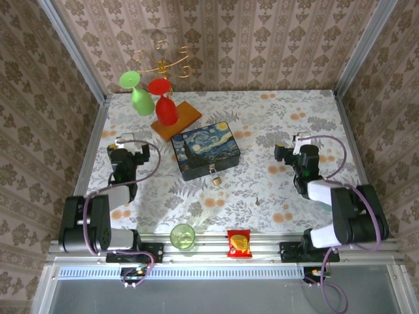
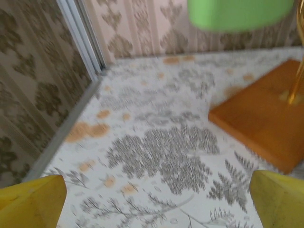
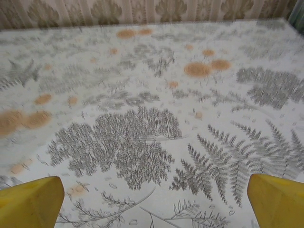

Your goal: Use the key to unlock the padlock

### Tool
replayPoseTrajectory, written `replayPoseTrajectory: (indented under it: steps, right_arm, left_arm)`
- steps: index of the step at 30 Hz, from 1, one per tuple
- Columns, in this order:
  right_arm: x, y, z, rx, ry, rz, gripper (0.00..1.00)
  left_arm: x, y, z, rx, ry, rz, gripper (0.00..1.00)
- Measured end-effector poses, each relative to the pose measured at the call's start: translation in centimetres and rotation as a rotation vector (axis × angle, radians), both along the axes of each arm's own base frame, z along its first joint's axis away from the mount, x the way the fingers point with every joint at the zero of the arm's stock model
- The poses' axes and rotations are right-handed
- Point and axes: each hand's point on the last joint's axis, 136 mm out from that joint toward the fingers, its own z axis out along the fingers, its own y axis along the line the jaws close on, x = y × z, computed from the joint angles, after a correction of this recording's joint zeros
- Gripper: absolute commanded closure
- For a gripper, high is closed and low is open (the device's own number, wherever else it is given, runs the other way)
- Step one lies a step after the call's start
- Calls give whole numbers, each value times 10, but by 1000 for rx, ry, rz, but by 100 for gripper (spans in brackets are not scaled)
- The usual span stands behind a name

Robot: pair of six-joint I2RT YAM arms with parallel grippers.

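The padlock [image 1: 214,175] is found at the centre of the top view, set against the lower edge of the box [image 1: 206,149]. Its shackle is turned toward the box and its brass body toward the bottom of the frame. Its long axis is therefore judged to run up and down the frame. Whether the shackle is closed cannot be told at this size.

The key [image 1: 260,202] is taken to be the dark speck on the counter [image 1: 275,118], lower right of the padlock and well apart from it. Its long axis cannot be made out.

The left claw [image 1: 124,139] is placed at centre left, the right claw [image 1: 301,139] at centre right. Both are pointed toward the top of the frame, and nothing is held in either. In each wrist view the yellow fingers [image 2: 28,202] [image 3: 278,199] are seen in opposite lower corners with bare counter between them, so both claws are spread wide.

The padlock lies inward and lower in the frame from either claw, at much the same remove from both. The key speck lies below and left of the right claw, so the right arm is judged the nearer for picking it up. The left arm would then be free to steady the padlock.

The wooden stand [image 2: 266,123] is seen just ahead of the left claw. A packet [image 1: 239,243] lies at the bottom edge, clear of the work.
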Motion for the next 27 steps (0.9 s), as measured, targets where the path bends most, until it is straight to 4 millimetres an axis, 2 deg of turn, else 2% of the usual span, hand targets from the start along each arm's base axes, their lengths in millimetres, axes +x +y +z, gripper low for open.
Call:
replayPoseTrajectory:
  steps: [2,5,8,12,16,19,21,27]
  right_arm:
    - [1,3,26,34,-21,5,0]
    - [5,12,64,111,-56,32,0]
    - [-1,25,80,201,-54,82,0]
    - [-19,46,63,295,66,136,0]
    - [-48,85,61,348,151,226,0]
    - [-75,111,65,385,182,296,4]
    - [-91,117,58,414,218,299,9]
    - [-144,130,-8,387,472,261,16]
  left_arm:
    - [-6,1,15,-7,-28,18,0]
    - [-16,-8,23,-22,-12,24,0]
    - [-29,-22,34,-40,-3,7,0]
    - [-51,-32,59,-144,-50,-20,0]
    - [-73,-52,76,-319,-74,-112,0]
    - [-90,-84,77,-429,-28,-223,0]
    - [-102,-108,78,-477,14,-300,0]
    - [-145,-201,86,-623,88,-595,0]
